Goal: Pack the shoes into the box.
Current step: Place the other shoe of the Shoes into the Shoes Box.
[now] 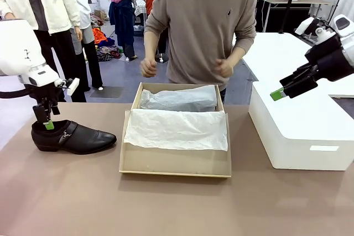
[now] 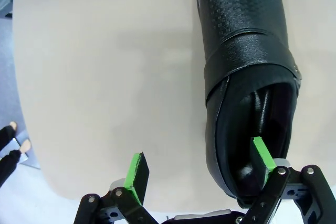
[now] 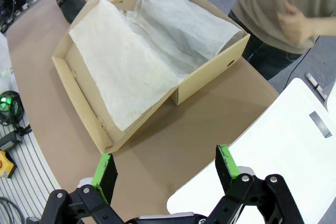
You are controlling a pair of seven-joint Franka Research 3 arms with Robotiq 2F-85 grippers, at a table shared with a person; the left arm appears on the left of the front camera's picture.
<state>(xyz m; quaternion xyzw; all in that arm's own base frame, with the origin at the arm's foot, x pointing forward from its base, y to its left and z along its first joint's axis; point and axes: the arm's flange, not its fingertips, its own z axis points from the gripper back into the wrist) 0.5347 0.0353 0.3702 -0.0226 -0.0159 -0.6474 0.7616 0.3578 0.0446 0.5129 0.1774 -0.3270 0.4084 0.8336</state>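
A black glossy shoe (image 1: pixel 77 138) with a side strap and buckle lies on the table at the left, toe pointing toward the box. My left gripper (image 1: pixel 48 121) stands open at its heel. In the left wrist view the gripper (image 2: pixel 199 163) straddles the shoe's (image 2: pixel 244 40) side wall, one green pad inside the opening and the other outside over bare table. The tan cardboard box (image 1: pixel 177 163) sits in the middle with its flap lid open and white tissue paper spread over it. My right gripper (image 1: pixel 281 92) hangs open and holds nothing above the table's right side, near the box (image 3: pixel 205 80).
A large white rounded box (image 1: pixel 301 131) stands at the right, partly under my right gripper (image 3: pixel 165 169). A person (image 1: pixel 202 26) stands behind the cardboard box with both hands raised at waist height. Bare table stretches along the front edge.
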